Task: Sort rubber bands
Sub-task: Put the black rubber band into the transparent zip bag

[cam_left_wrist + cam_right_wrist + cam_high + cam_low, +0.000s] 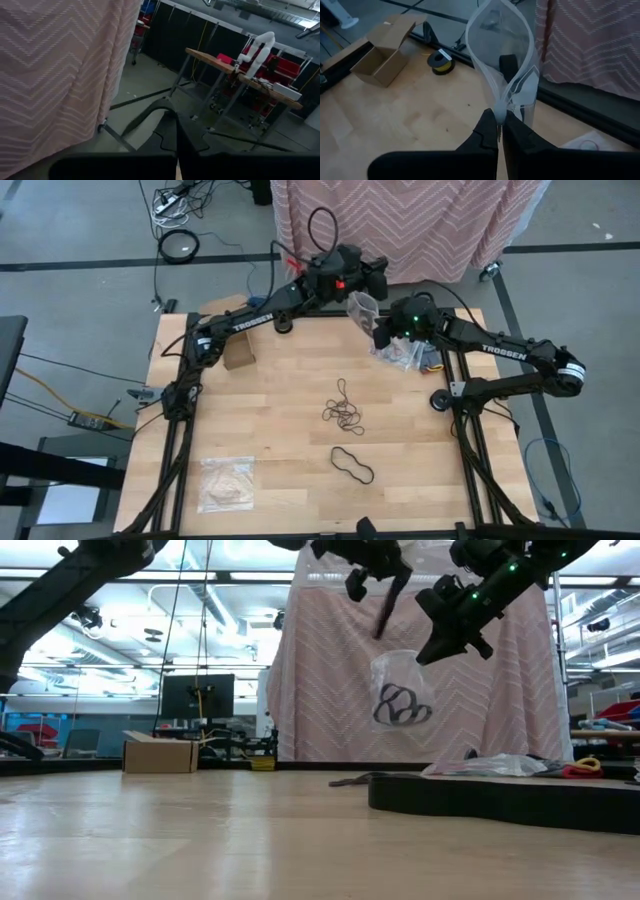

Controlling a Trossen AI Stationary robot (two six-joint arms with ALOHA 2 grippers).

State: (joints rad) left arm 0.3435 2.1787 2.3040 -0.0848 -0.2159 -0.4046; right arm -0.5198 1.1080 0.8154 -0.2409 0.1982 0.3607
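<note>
My right gripper [499, 131] pinched a clear bag [506, 65] of black rubber bands [400, 706] aloft; left gripper [177, 165] closed on a black band. More bands [344, 410] lay mid-table. Judged light, floppy, snag-prone; best pinched by a single strand.

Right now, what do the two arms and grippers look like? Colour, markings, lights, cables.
Both arms are black. White TROSSEN lettering runs along the left arm and the right arm. The right gripper shows green lights, the left gripper a red spot. Black cables loop nearby.
</note>
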